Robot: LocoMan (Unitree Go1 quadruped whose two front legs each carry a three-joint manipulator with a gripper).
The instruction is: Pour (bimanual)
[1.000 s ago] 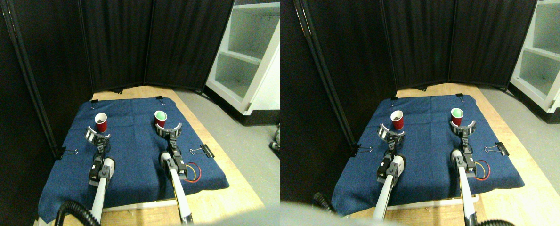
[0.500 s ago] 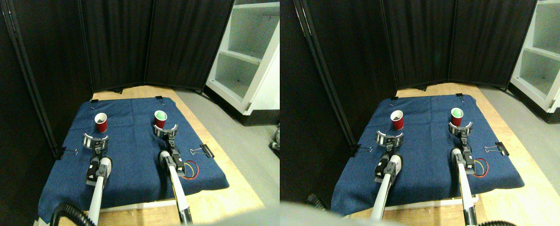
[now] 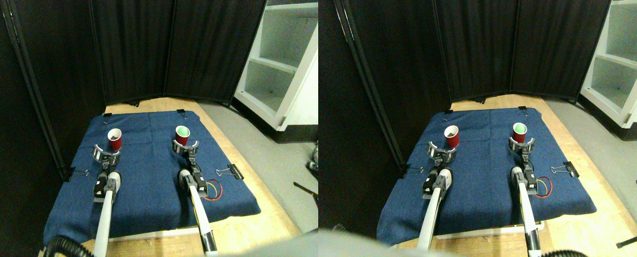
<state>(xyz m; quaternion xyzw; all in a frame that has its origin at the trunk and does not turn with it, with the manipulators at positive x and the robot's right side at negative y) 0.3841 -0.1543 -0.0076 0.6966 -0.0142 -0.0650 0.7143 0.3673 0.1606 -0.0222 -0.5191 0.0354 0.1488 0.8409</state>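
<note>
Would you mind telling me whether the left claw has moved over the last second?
Yes. The left claw drew back, then returned toward the left red cup, which stayed put on the blue cloth.

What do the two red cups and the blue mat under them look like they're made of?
Both cups, the left cup and the right cup, look like thin disposable plastic: smooth red walls with pale rims. The blue mat looks like matte woven cloth, creased and held by binder clips.
</note>
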